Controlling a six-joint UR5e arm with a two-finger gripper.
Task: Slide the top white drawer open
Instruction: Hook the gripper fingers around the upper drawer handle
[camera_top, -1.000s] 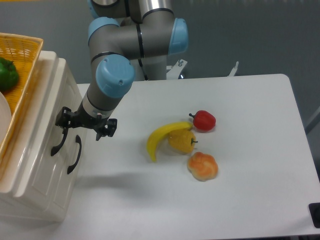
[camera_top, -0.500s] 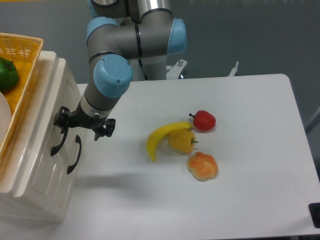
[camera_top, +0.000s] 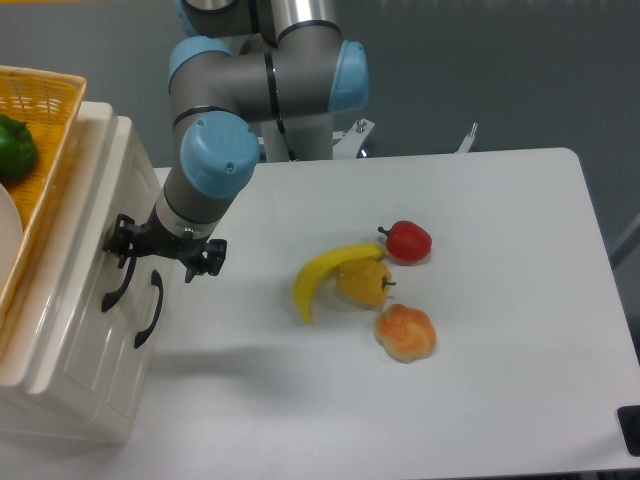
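The camera looks down on a white table (camera_top: 480, 300). At its left edge stands a glossy cream-white plastic cabinet, and the top white drawer (camera_top: 75, 250) is its upper, deeper part, with a raised panelled front and 1 curved black handle (camera_top: 117, 285). It sits flush with the cabinet front. The lower drawer front beside it carries a like handle (camera_top: 150, 310).

The gripper (camera_top: 162, 250) hangs at the top end of the upper handle, its 2 black fingers spread apart, 1 finger (camera_top: 122, 240) against the drawer front and the other (camera_top: 205, 258) out over the table. Whether it touches the handle cannot be told.

A yellow wicker basket (camera_top: 45, 130) on the cabinet holds a green pepper (camera_top: 14, 148). On the table lie a smooth curved banana (camera_top: 325, 275), a yellow pepper (camera_top: 365, 283), a red pepper (camera_top: 406, 240) and a lobed orange fruit (camera_top: 405, 333).
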